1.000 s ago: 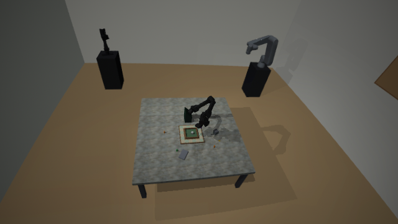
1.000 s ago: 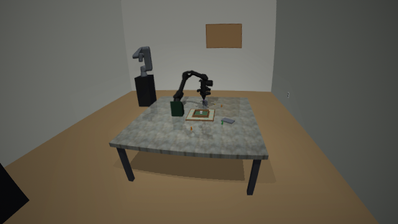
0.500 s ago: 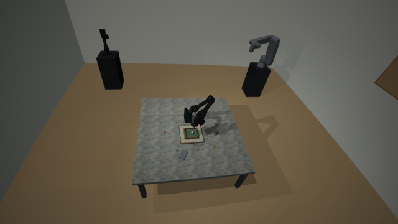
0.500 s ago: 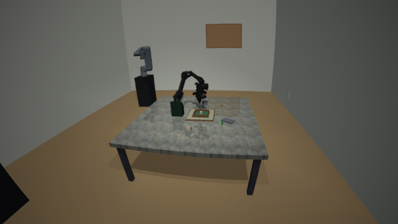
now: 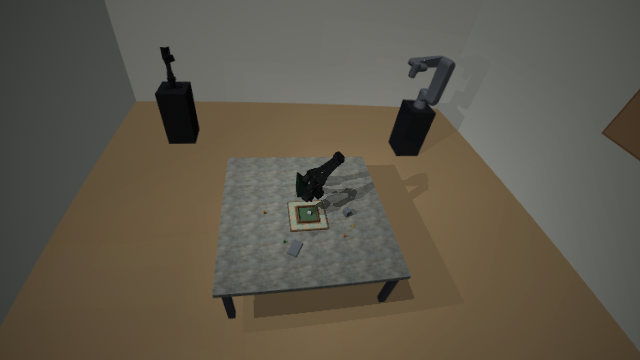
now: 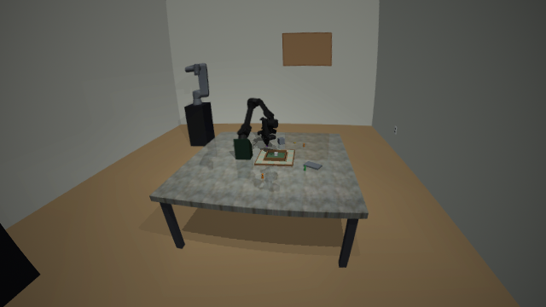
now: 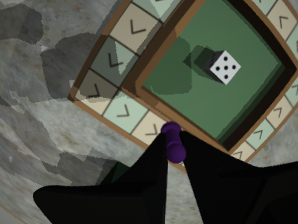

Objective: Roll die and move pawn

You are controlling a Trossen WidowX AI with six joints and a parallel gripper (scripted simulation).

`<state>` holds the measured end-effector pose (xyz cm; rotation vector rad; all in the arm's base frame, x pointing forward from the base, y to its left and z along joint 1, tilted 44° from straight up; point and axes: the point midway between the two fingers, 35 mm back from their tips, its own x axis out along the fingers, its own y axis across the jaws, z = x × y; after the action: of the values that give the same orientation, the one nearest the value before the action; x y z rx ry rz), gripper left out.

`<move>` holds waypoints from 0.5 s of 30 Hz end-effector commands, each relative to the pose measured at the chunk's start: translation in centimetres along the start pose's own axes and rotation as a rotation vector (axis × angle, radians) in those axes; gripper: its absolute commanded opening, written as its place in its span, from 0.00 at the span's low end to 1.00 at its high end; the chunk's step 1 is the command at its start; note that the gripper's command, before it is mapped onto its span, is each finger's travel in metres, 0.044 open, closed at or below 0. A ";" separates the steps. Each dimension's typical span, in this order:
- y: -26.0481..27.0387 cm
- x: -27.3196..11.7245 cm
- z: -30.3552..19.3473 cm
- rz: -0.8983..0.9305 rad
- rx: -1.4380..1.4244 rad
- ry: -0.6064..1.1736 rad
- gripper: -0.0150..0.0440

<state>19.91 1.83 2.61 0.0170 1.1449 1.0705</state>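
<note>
Walls: plain grey, around the room
Floor: flat tan-brown
Table: square, mottled grey stone-look top, dark legs
Panel: rectangular brown wall board, one o'clock in the exterior view
Light: dim, shadows underneath

In the wrist view, you see the board cut off by the top and right edges. The black fingers run out at the bottom, and they and the purple pawn cover part of the ring, so you cannot tell whether the pawn's foot touches a square. From the top, the arm hides the pawn from you. The pips on the die are too small to count in the top and exterior views.
</note>
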 end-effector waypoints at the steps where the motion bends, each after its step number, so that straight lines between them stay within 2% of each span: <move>1: 0.7 0.9 -1.7 -0.001 -0.006 0.004 0.25; 7: 1.7 2.0 -3.6 0.002 -0.005 0.002 0.25; 15: 1.7 3.3 -3.6 0.001 -0.005 0.003 0.25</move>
<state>16.35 2.60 0.00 0.0046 1.1404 1.0728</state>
